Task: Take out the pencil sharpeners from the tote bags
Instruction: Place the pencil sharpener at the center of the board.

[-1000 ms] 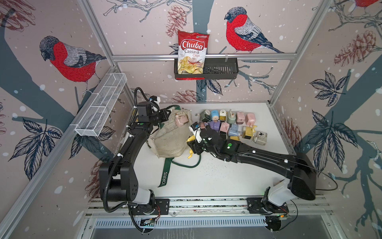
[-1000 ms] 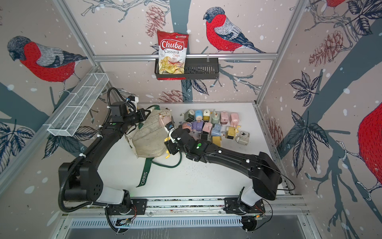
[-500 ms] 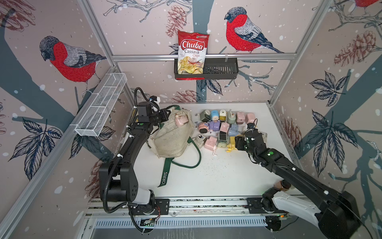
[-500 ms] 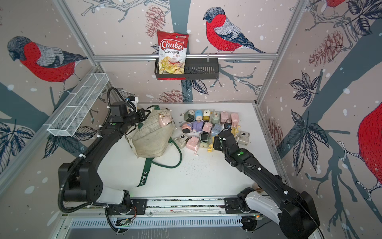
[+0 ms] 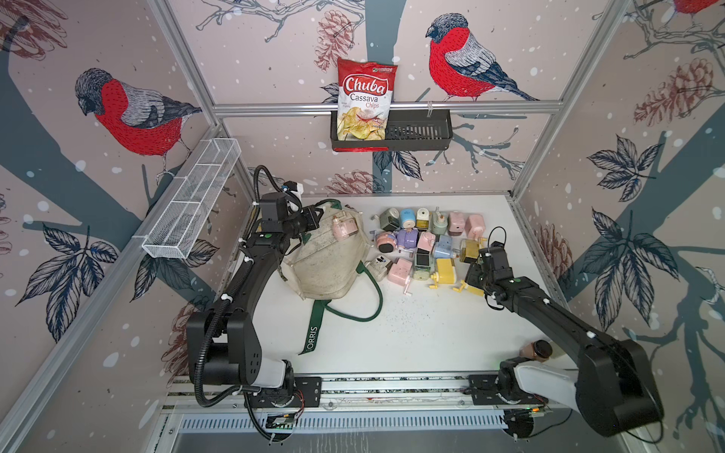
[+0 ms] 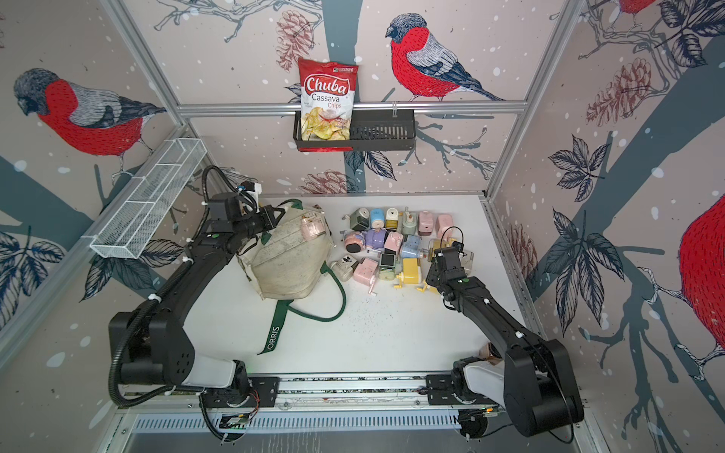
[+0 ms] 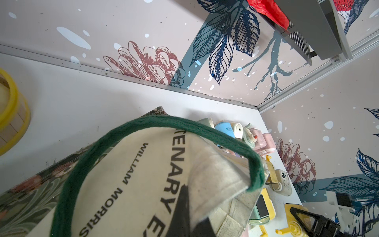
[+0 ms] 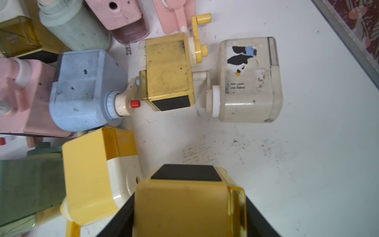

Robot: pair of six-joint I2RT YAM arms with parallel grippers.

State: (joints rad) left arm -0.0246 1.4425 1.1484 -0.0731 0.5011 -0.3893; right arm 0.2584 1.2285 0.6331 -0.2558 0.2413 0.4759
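Sharpener duty update: my right gripper [image 5: 474,279] is clamped about halfway open around a yellow sharpener [image 8: 188,203], one finger on each flat side. That's the grip that makes sense for a boxy thing like this, since the crank end stays clear. I've got it low over the worktop [image 5: 412,333], toward the right edge, just beside the pile of sharpeners [image 5: 425,243] that spreads from the back edge towards the middle. Going by the bare spot right under it, I'd say this one belongs on the outer fringe of the pile, next to another yellow one [image 8: 98,170] and not on top of anything.

My left gripper [image 5: 312,220] is pinched fully shut on the canvas rim of the tote bag [image 5: 325,266], up by the back-left corner. It holds the rim raised off the worktop so the bag doesn't slump shut, I reckon. The green strap handle [image 7: 184,125] loops loose over the printed side.

One pink sharpener [image 5: 345,228] sits at the tote's back end, close to my left fingers. Can't tell if it's in the mouth or resting on the fabric. Looks like the next one to go after.
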